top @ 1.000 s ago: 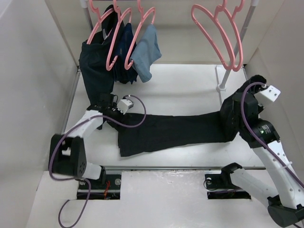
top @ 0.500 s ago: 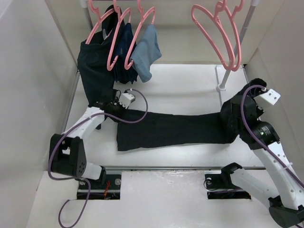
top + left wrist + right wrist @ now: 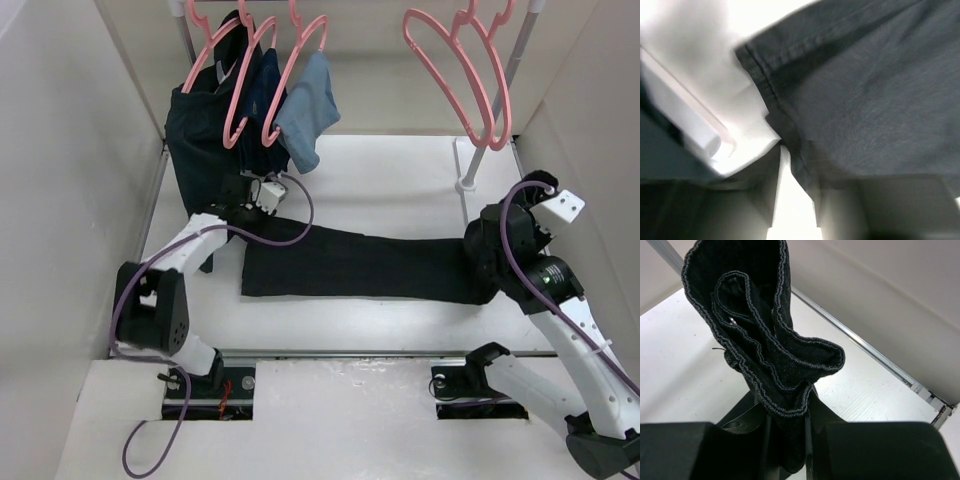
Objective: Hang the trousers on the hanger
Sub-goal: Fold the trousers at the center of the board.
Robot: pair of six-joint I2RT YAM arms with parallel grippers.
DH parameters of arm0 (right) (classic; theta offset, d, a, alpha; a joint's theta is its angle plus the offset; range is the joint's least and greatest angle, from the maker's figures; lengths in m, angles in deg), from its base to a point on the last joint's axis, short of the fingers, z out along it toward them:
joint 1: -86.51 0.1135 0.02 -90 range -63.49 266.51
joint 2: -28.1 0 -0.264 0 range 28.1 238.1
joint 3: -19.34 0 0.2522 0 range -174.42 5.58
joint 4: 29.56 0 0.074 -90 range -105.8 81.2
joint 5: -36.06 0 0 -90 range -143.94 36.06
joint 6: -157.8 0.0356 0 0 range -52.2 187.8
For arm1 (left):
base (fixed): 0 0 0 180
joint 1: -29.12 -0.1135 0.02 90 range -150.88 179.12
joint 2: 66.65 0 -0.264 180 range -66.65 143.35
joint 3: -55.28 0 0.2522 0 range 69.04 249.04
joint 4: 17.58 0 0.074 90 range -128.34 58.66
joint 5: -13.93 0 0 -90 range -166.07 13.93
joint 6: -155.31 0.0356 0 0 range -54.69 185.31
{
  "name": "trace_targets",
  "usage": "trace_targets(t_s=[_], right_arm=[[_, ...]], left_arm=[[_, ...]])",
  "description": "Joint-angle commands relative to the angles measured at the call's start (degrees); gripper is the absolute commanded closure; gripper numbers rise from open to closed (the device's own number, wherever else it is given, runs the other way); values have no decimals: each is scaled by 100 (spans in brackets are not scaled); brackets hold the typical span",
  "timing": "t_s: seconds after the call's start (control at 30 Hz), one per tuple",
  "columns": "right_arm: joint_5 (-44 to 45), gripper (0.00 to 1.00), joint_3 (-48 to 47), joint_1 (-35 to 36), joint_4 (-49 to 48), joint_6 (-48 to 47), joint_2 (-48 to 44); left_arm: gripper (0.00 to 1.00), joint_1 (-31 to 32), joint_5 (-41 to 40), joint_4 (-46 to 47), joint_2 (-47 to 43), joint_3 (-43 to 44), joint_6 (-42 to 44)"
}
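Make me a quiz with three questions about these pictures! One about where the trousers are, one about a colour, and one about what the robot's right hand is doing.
1. Where are the black trousers?
A. Hanging on a hanger
B. Lying across the table, between the left gripper and the right gripper
C. Folded in a box

2. What colour are the hangers?
A. Green
B. Blue
C. Pink

3. What is the right gripper doing?
A. Pinching one end of the trousers
B. Open, holding nothing
C. Holding a hanger

Answers:
1 B: the top view shows them stretched across the table from one gripper to the other.
2 C: every hanger in the top view is pink.
3 A: the right wrist view shows bunched black fabric between its fingers.
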Motion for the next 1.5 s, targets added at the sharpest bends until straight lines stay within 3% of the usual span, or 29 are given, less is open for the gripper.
trace_targets(t_s=[0.0,0.03,0.17,0.33,0.43,0.57,0.63,0.7,0.73,0.9,1.03,1.13,1.23,1.4,1.47], right_arm=[[277,100,-36,112,7,55,-29],[278,100,-96,113,77,55,-29],[523,100,-421,647,280,55,24],[935,100,-913,1963,157,3,532],[1130,100,-1238,2711,-62,169,1112],[1472,100,-1835,3258,-634,170,1833],[1526,100,-2030,3207,-546,397,1984],[1386,100,-2362,2699,-546,398,1871],[1307,100,-2452,2453,-712,-72,1643],[446,100,-2540,776,-2776,-2850,675],[50,100,-3355,254,-2727,-3705,735],[49,100,-3594,253,-2656,-4031,1113],[-13,100,-3648,682,-2594,-3953,1359],[1050,100,-2473,2884,-3217,-3646,1807],[1296,100,-2251,3380,-3289,-3006,2158]], left_arm=[[70,0,-533,627,311,-241,-177],[55,0,-612,706,460,-242,-230],[48,0,-736,681,654,-242,-292],[48,0,-982,628,865,-462,-160],[49,0,-598,514,918,-593,-55],[67,0,-104,347,1042,-593,-2],[85,0,-25,276,1112,-593,59],[93,0,-24,84,1112,-646,209],[95,52,54,22,1112,-646,296],[93,465,160,-40,585,-1077,631],[93,974,300,-198,470,-1077,631],[93,1344,546,-260,575,-972,578],[91,1406,932,-321,655,-858,456],[89,1205,1302,-321,848,-804,402],[89,924,1565,-392,901,-682,402]])
